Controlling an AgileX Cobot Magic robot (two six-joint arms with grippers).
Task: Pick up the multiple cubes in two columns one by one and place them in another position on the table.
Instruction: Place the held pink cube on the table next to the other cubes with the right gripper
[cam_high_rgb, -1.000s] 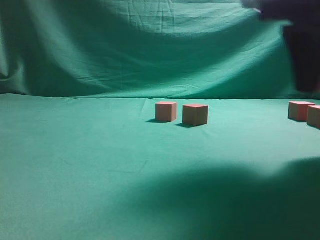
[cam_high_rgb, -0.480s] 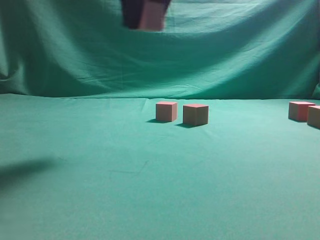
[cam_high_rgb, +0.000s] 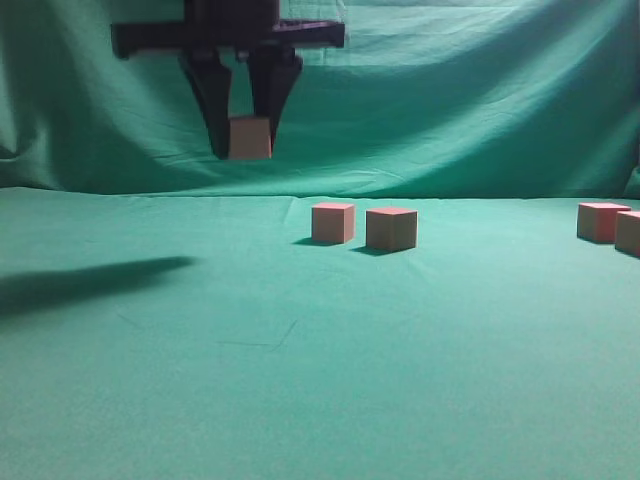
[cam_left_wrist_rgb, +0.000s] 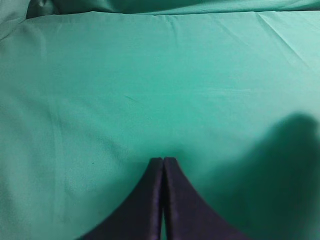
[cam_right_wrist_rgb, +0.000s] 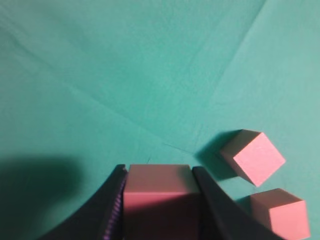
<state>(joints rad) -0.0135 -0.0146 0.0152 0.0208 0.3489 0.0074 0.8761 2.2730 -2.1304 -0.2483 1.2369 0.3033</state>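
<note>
We see a creased green surface (cam_high_rgb: 300, 340) under a draped backdrop (cam_high_rgb: 450, 100); four cubes (cam_high_rgb: 391, 229) rest there, the rightmost cut off. Right hand (cam_high_rgb: 249, 135) grasps a raised cube (cam_high_rgb: 249, 138); left hand (cam_left_wrist_rgb: 163, 162) is clenched, empty.

We see the table (cam_high_rgb: 300, 400) low from the front; the left wrist camera looks obliquely across it, the right steeply down (close), sharing two cubes (cam_right_wrist_rgb: 252, 156) with the front view.

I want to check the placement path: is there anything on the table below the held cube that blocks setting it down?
Nothing visible does. The right gripper holds the cube above bare table; the two nearest cubes sit off to one side.
</note>
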